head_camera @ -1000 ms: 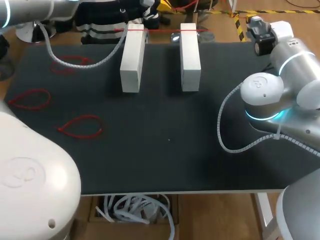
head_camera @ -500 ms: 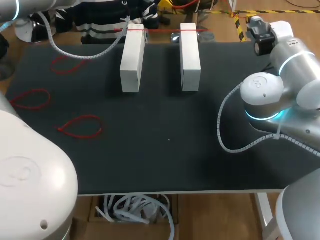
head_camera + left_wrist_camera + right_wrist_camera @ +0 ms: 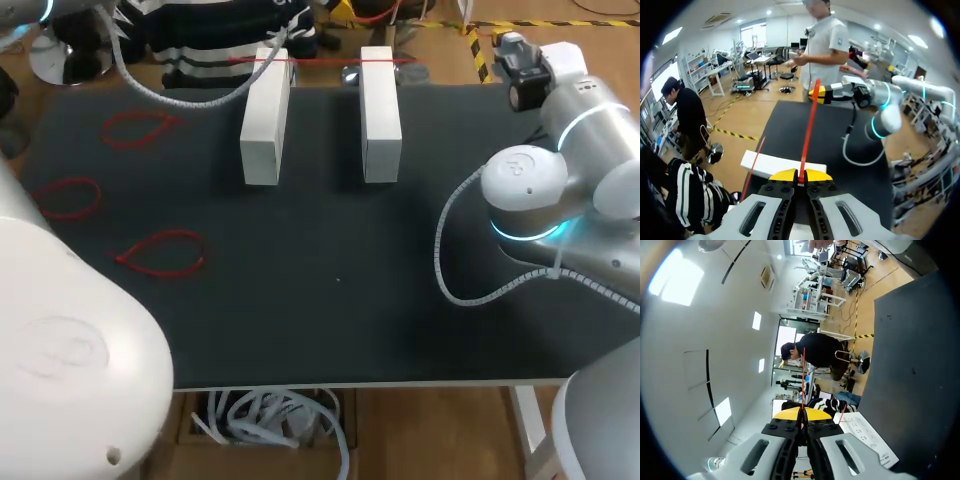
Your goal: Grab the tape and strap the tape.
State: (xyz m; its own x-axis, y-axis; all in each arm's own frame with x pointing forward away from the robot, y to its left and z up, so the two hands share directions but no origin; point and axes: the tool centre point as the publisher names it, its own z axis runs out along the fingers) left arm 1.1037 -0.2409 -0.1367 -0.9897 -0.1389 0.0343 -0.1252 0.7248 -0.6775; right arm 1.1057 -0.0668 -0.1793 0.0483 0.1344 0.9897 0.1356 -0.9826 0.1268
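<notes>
- L pincer [image 3: 800,176]: tips pinched shut on red tape [image 3: 809,125], which runs straight ahead to R pincer [image 3: 802,414].
- R pincer: also clamped on the tape, end betw. its tips.
- 2 white blocks [image 3: 265,115] on table [image 3: 330,280], under a separate red tape.

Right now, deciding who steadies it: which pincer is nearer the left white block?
Left. The left pincer grips the red strap beside the left white block; the right pincer holds its other end, past the right white block.
</notes>
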